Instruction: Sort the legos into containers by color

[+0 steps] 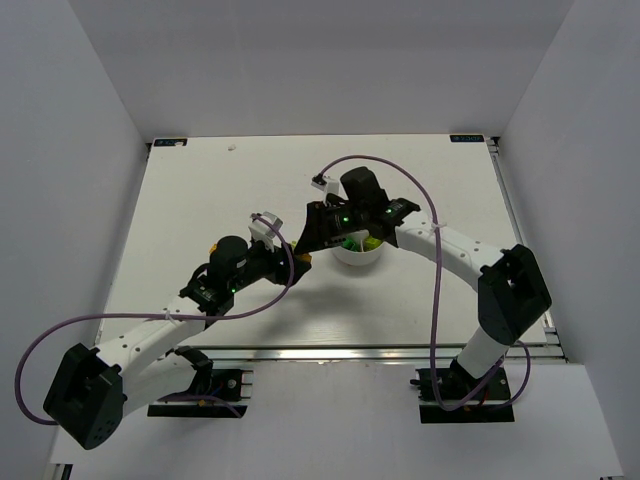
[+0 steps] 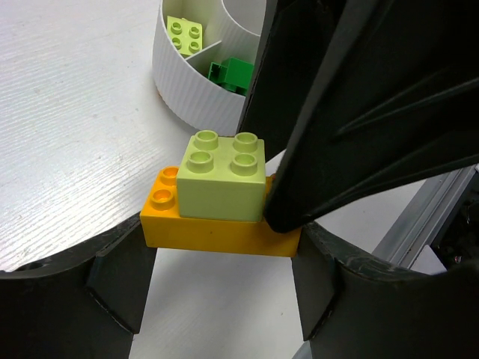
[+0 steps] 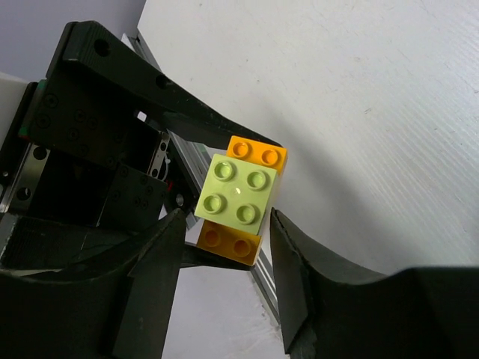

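An orange brick (image 2: 217, 235) with a pale green brick (image 2: 223, 178) stacked on it hangs well above the table beside the white divided dish (image 2: 187, 93). My left gripper (image 2: 221, 258) is shut on the orange brick's two ends. My right gripper (image 3: 224, 224) is open and straddles the pale green brick (image 3: 236, 193). Its right finger touches the brick, and a thin gap shows at the left finger. One right finger (image 2: 337, 149) covers the stack's right end. The dish holds a lime brick (image 2: 185, 34) and a dark green brick (image 2: 233, 72) in separate wedges.
In the top view both grippers meet at the stack (image 1: 303, 259), just left of the dish (image 1: 358, 256) near the table's middle. An aluminium rail (image 2: 419, 217) runs along the table's near edge. White walls enclose the table.
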